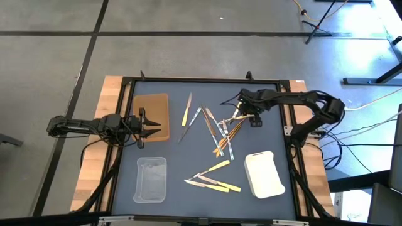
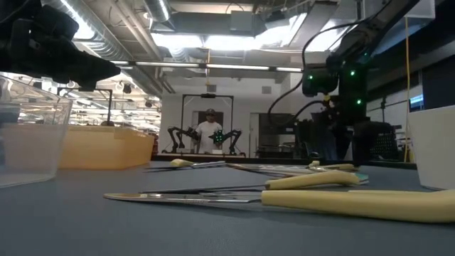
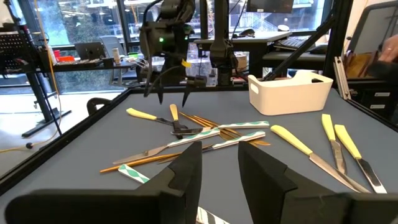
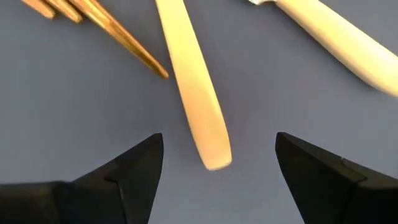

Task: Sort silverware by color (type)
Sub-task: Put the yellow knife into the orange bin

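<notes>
The silverware lies loose on the dark mat: a crossed pile (image 1: pixel 217 129) of green-and-white patterned, wooden and pale yellow pieces in the middle, and yellow-handled knives (image 1: pixel 213 181) nearer the front. My right gripper (image 4: pixel 217 177) hangs open over the pile's right side (image 1: pixel 240 114), pointing steeply down. Its fingers stand on either side of a pale yellow handle's free end (image 4: pixel 208 146) without touching it. Wooden pieces (image 4: pixel 118 37) lie just beside that handle. My left gripper (image 3: pixel 221 165) waits open and level at the table's left, by the brown tray (image 1: pixel 154 103), with nothing between its fingers.
A clear tray (image 1: pixel 151 179) stands at the front left and a white tray (image 1: pixel 264 174) at the front right. A single yellow-handled knife (image 1: pixel 186 113) lies left of the pile. In the low view a person stands far off in the room behind the table.
</notes>
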You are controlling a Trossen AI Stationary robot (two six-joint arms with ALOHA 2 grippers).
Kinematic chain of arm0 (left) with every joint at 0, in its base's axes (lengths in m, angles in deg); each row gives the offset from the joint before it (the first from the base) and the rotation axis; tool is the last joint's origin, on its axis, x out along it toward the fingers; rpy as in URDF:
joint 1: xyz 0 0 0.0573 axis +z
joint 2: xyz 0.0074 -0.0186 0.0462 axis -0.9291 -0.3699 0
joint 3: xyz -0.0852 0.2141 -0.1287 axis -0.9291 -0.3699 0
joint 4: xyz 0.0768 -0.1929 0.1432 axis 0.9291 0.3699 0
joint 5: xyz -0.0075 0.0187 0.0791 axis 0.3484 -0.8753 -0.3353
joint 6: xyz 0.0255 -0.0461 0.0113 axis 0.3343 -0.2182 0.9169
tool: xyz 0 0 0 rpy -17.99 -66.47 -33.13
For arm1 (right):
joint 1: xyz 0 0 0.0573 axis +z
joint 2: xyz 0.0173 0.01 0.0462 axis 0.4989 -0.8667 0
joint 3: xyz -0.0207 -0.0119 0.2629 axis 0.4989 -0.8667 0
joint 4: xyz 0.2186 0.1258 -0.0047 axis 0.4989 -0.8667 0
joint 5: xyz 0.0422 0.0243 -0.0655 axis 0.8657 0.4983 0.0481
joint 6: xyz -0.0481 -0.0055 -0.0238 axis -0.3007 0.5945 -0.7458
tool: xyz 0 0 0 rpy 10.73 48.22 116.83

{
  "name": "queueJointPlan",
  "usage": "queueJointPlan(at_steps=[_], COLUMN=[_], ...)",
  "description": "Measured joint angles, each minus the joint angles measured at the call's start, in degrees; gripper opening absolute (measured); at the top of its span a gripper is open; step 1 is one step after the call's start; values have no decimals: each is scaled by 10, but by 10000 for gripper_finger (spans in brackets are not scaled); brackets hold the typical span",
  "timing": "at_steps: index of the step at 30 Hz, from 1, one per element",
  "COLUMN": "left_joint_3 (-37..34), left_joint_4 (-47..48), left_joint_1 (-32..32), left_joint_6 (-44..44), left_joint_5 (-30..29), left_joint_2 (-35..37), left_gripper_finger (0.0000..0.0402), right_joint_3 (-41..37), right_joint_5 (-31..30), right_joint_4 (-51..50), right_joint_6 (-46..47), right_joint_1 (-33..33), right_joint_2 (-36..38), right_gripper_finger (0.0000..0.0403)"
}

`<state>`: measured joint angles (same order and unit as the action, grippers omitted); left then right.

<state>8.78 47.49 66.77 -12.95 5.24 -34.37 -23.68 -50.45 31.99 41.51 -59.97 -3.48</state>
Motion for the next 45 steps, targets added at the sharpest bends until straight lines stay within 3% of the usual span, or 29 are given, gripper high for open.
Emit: queueJointPlan(at_steps=[29,45], left_joint_3=[0,0], left_joint_4=[0,0], left_joint_1=[0,0], left_joint_6=[0,0], left_joint_5=[0,0], left_joint_2=[0,0], left_gripper_finger=[98,98], right_joint_3=[1,0], right_joint_5=[34,44], right_joint_4=[18,11], right_joint_6=[1,-15], right_joint_1=[0,1], right_joint_2=[-29,-30], right_gripper_finger=[294,164])
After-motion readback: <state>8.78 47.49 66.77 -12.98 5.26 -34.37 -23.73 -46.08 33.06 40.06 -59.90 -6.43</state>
